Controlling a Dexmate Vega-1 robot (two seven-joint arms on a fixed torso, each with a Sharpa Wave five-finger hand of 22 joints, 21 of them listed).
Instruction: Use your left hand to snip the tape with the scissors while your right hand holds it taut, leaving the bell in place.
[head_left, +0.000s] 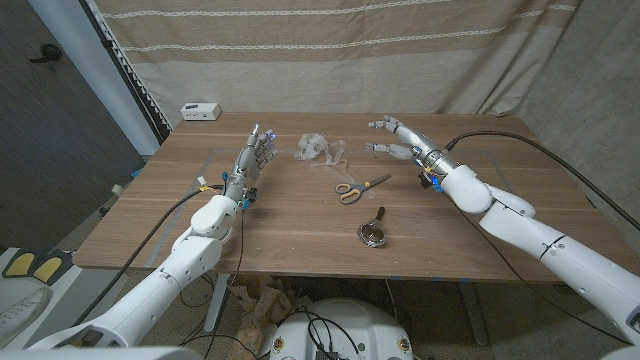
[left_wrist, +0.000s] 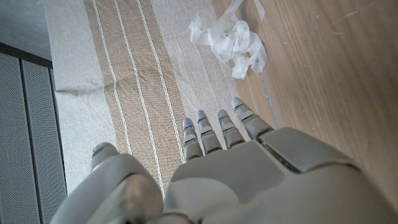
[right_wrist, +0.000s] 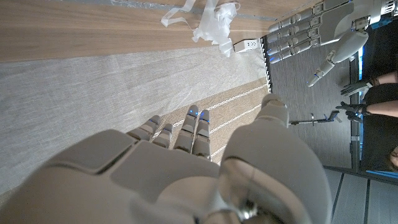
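I am seeing my left hand (head_left: 256, 152) hovering over the left half of the desk (head_left: 150, 215), fingers spread and reaching toward the far edge, holding nothing. The crumpled tape (head_left: 322, 149) is lying just to its right, near the far middle of the desk; in the left wrist view the same white tangle (left_wrist: 230, 38) is sitting a little beyond the left hand's (left_wrist: 249, 168) fingertips (left_wrist: 200, 116), apart from them.

My right hand (head_left: 403, 139) is hanging open over the far right part of the desk, fingers pointing left toward the tape, with a clear gap between them. The right wrist view is showing the right hand (right_wrist: 186, 162) with fingers straight, the tape (right_wrist: 208, 22) lying well ahead, and the left hand (right_wrist: 311, 28) beyond it, while a person's gloved hand (right_wrist: 351, 87) is showing at the edge.

The scissors (head_left: 360, 187), with yellow handles, are lying closed on the desk between the two hands, nearer to me than the tape and touched by neither hand. The bell (head_left: 373, 232) is sitting nearer still, just beside the scissors on the near side, well apart from both hands. A small white box (head_left: 200, 111) is resting at the far left corner.
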